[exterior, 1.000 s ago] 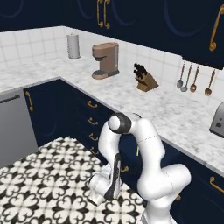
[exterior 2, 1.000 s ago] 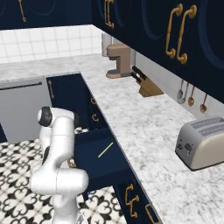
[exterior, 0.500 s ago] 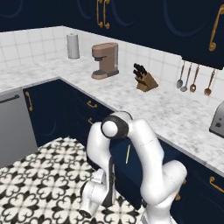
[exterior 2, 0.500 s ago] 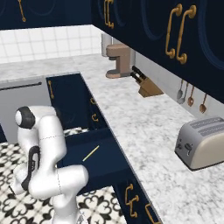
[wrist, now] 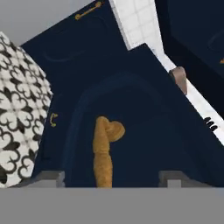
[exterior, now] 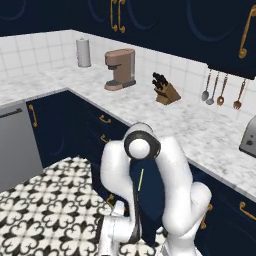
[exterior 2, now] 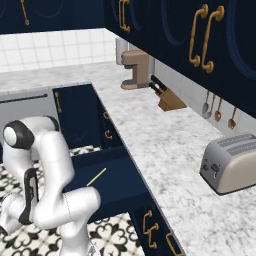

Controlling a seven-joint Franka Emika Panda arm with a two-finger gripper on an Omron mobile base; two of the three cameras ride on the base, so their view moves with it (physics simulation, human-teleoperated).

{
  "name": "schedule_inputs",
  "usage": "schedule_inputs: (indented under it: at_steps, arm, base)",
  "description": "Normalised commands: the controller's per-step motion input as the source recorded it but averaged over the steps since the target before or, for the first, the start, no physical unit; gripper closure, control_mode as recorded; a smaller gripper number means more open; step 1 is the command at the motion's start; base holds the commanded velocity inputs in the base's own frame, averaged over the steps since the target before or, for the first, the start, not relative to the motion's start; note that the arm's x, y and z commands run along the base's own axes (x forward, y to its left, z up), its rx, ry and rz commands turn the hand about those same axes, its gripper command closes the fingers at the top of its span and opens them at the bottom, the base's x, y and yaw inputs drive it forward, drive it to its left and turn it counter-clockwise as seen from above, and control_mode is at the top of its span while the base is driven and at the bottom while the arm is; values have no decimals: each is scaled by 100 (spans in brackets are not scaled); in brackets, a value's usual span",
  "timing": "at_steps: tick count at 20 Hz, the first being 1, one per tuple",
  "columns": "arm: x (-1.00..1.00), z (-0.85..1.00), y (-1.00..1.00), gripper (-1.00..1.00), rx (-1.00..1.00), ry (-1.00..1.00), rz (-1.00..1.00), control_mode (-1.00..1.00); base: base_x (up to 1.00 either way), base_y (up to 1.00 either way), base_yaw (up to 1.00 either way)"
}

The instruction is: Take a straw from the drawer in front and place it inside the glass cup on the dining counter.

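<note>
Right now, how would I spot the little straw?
Find the long marble worktop with the toaster. Just below its edge, the dark blue drawer stands pulled open. The straw is the thin yellow stick lying slantwise inside, the one bright thing against the navy.

The arm [exterior: 150, 190] is showing glossy white, rounded shells — fat tubular links joined at round joint caps (one white disc ringed in black at twelve o'clock). A black slot is running down its lower link.
</note>
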Motion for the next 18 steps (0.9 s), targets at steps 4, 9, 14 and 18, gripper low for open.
schedule_inputs:
  at_steps: [4,9,14,18]
  arm:
    - [-28,75,14,-100,53,-34,8,-100]
    - [-18,99,21,-100,44,-1,7,-100]
    - [-2,100,57,-100,9,-3,-2,-100]
    - [-11,100,0,-100,4,-10,-28,-100]
  base:
    - [0,0,0]
    - [0,0,0]
    - [0,0,0]
    - [0,0,0]
